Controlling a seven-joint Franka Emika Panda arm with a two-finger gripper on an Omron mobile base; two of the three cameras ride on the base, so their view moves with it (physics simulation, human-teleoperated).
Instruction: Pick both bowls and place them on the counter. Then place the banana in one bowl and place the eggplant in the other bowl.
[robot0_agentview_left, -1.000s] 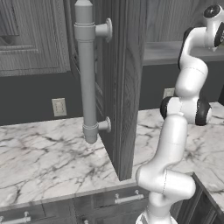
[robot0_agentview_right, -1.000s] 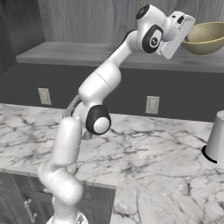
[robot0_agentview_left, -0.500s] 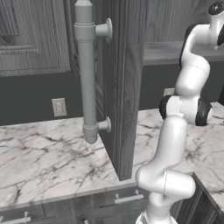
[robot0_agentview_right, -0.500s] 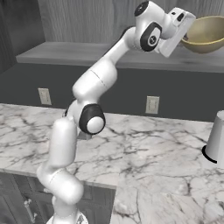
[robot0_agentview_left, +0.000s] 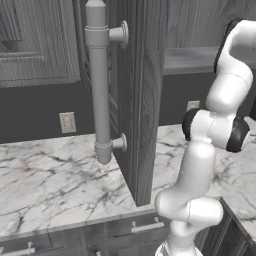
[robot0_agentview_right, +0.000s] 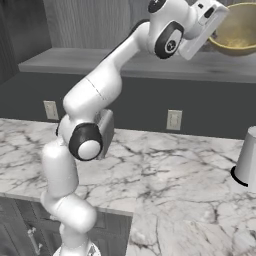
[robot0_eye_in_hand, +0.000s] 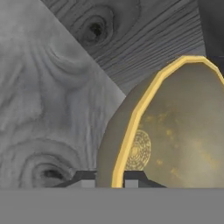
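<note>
In your hand view the gripper (robot0_eye_in_hand: 110, 180) shows just its two dark fingertips (robot0_eye_in_hand: 85, 178), one on each side of the bowl (robot0_eye_in_hand: 175, 131) rim, clamped on it; most of each finger is cut off at the bottom. The bowl's right side runs out of frame. Behind it lies grey woodgrain cabinet wall. From the right base view, the bowl sits up in the cabinet above the shelf (robot0_agentview_right: 150, 65), its right edge clipped by the frame. Well below the bowl, the marble counter (robot0_agentview_right: 165, 170) lies broad and bare, with a grey canister (robot0_agentview_right: 248, 162) at its right edge, partly cut off. From the left, the hand is out of frame.
</note>
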